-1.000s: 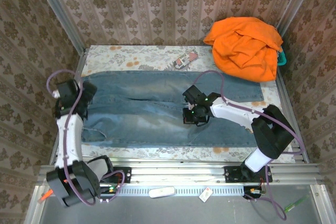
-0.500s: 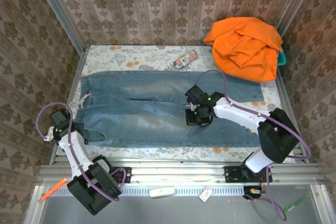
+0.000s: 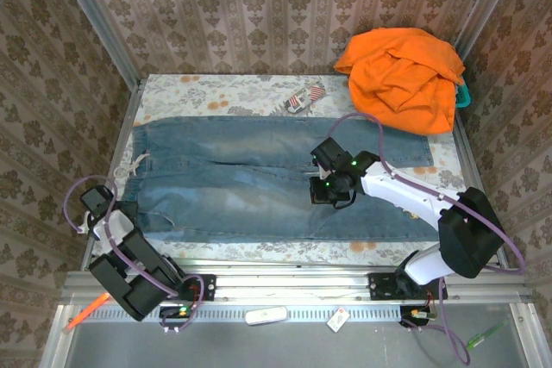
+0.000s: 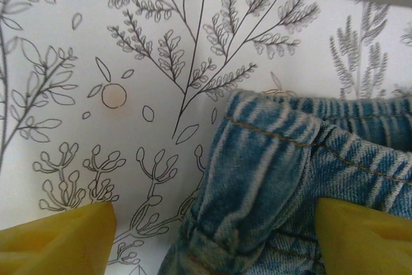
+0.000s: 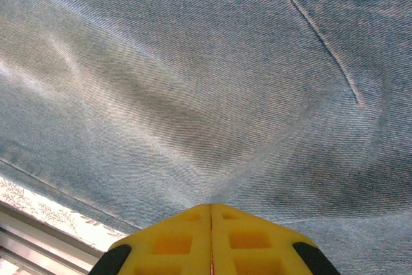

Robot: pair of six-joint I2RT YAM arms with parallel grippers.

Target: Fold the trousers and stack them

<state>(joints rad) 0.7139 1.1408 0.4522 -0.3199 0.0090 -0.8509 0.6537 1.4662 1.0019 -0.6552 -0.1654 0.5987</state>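
Nearest to us, just off the near left corner of the trousers [image 3: 224, 178], the left pincer [image 4: 212, 223] sits low over the surface [image 3: 216, 88]. Its yellow fingers [image 4: 58, 239] stand wide apart, with the gathered corner of the waistband bunched between them. One finger is over bare flowered cloth, just clear of the denim. The other is over the denim on the opposite side of the bunch. Nothing is gripped there.

The trousers themselves lie flat and at full length across the surface. The waistband is at the left end, and the two legs run side by side to the hems at the right.

Over the middle of the trousers, on the near leg and right of the crotch seam, the right pincer [image 5: 211, 214] points down onto the denim with its fingers pressed together. Creases in the cloth run in towards the tips, but no fold is nipped between them.

Beyond the far edge of the trousers, near but apart from them, lies a small striped item [image 3: 302, 99]. At the far right, an orange garment [image 3: 401, 75] is heaped up, and its near edge reaches over the far leg close to the hem. A teal rim [image 3: 464, 96] peeks out from under the garment's right side.
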